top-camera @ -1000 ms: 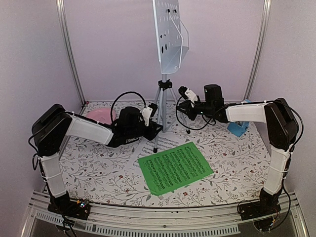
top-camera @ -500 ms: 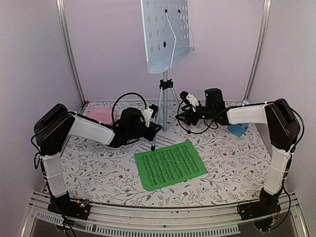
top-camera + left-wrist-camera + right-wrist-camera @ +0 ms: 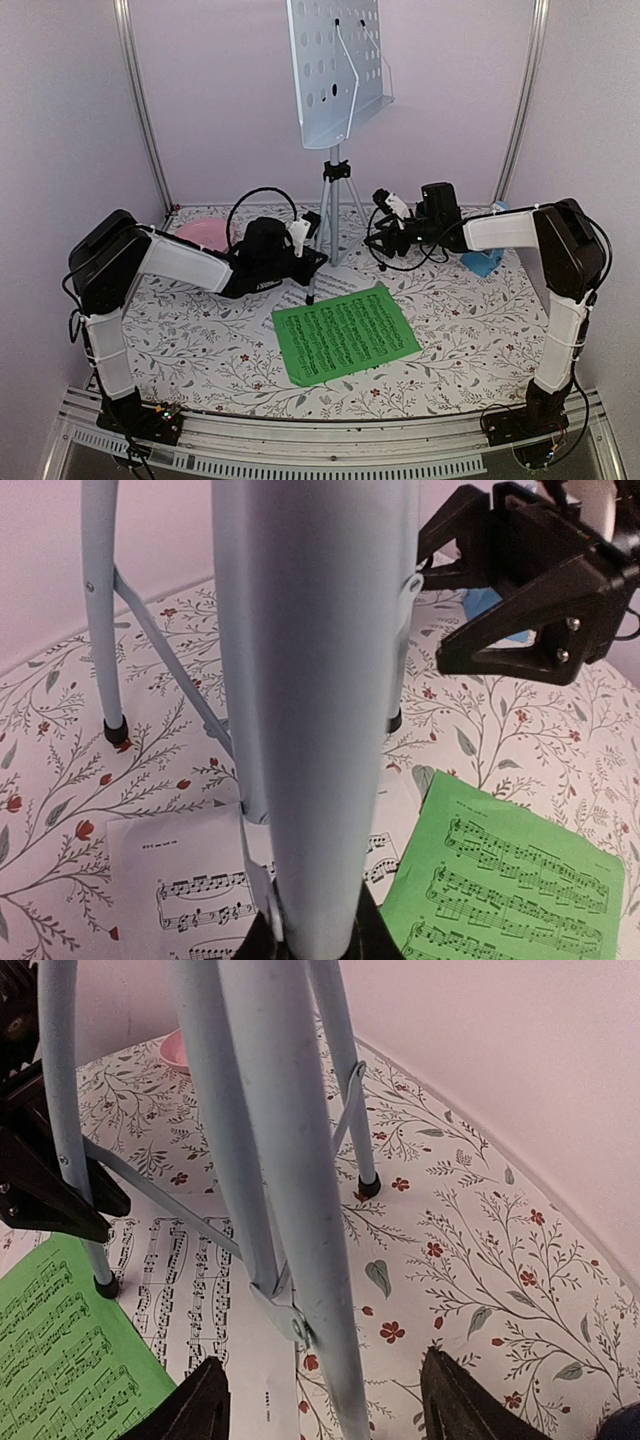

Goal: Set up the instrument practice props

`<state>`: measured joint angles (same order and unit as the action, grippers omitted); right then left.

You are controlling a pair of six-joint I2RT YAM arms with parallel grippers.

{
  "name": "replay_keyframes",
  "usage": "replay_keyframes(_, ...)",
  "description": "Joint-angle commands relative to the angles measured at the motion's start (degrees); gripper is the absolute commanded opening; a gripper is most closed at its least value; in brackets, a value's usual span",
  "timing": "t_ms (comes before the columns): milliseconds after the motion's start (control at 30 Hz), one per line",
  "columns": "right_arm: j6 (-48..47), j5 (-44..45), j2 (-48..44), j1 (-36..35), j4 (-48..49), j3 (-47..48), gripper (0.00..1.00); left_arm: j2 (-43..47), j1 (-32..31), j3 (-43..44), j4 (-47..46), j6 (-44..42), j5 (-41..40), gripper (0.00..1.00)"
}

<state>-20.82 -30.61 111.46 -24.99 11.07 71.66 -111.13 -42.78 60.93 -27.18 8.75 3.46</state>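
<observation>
My left claw (image 3: 310, 250) is clenched on one silver leg of the music stand (image 3: 335, 70). In the left wrist view the leg runs down between my fingers and fills the middle of the picture. My right claw (image 3: 322, 1360) is released: its two fingers stand wide apart, with another leg of the tripod passing between them, and as far as I can tell they do not touch it.

I judge that the step in hand is placing the stand. It is upright on the floral table (image 3: 200, 350), at the back and in the middle, with its perforated desk high above both claws.

The white sheet-music page (image 3: 190, 1260) lies flat under the tripod, between the feet. The green sheet-music page (image 3: 345, 335) lies just in front of it, overlapping its edge, nearer to my bases. The light-blue metronome (image 3: 485, 262) sits to the right, close beside my right forearm.

Next, I think the left claw must let go gently so that the stand does not tip. After that a page must be lifted from the flat table, which asks for a careful pinch at its edge.
</observation>
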Motion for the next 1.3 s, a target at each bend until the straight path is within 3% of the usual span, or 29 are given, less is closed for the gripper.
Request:
replay_keyframes(0,-1.3,-2.9,3.7,0.0,-1.8,3.1,0.66,1.6,-0.1,0.9,3.1,-1.3,2.5,0.00)
replay_keyframes(167,-1.4,-4.8,6.0,0.0,-1.7,4.0,0.65,1.8,0.0,1.0,3.1,-1.3,3.4,0.00)
replay_keyframes(267,-1.4,-4.3,6.9,0.0,-2.0,4.7,0.58,2.2,0.1,1.0,3.5,-1.7,3.3,0.00)
replay_keyframes(567,-1.0,-0.1,4.3,0.0,-1.8,2.3,0.00,5.8,1.7,-0.4,6.3,-3.5,2.2,0.00)
replay_keyframes(1267,4.7,12.4,-7.8,0.0,-1.6,-11.1,0.00,20.2,14.1,-15.3,10.1,-2.9,-3.6,0.00)
